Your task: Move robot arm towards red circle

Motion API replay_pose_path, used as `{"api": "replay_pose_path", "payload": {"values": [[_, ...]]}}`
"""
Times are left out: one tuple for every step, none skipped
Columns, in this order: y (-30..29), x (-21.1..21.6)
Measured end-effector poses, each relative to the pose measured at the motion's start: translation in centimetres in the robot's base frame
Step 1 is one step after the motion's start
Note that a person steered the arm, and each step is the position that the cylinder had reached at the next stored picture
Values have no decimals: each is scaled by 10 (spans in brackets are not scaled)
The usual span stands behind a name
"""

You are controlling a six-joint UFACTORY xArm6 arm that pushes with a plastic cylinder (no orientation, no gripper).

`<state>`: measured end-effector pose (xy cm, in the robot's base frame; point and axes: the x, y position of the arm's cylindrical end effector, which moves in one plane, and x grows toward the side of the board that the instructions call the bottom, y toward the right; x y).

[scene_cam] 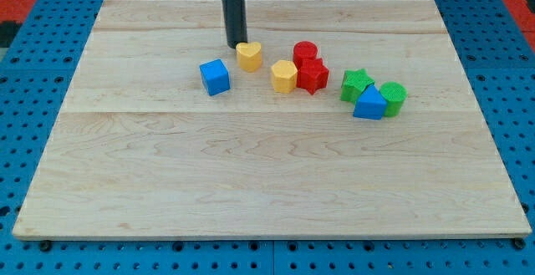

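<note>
The arm's dark rod descends almost vertically from the view's top edge, leaning only slightly, and my tip (236, 43) rests on the pale wooden bench (267, 175) in its upper half, a little to the view's left of centre. The arm carries no claw, so there is no open or closed state to report; only the rod and its end are visible. My tip stands just beside the yellow heart block (249, 56), at that block's upper-left edge, apparently touching it. The red circle (305, 51), a short cylinder, stands upright with its round face upward, so it has no distinguishable long axis or heading; it lies to the view's right of my tip, well apart from it, with the yellow heart between. The red circle touches the red star block (313, 76) immediately below it. A second yellow block (284, 76), of hexagonal shape, adjoins the red star on the view's left. The blue cube (215, 77) lies below and left of my tip. At the view's right cluster a green star (356, 84), a blue block (369, 104) and a green cylinder (393, 96).
</note>
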<state>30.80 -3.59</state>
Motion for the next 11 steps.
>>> {"api": "replay_pose_path", "payload": {"values": [[60, -13], [106, -14], [144, -15], [145, -12], [132, -11], [126, -11], [122, -11], [121, -1], [121, 4], [120, 11], [107, 13]]}}
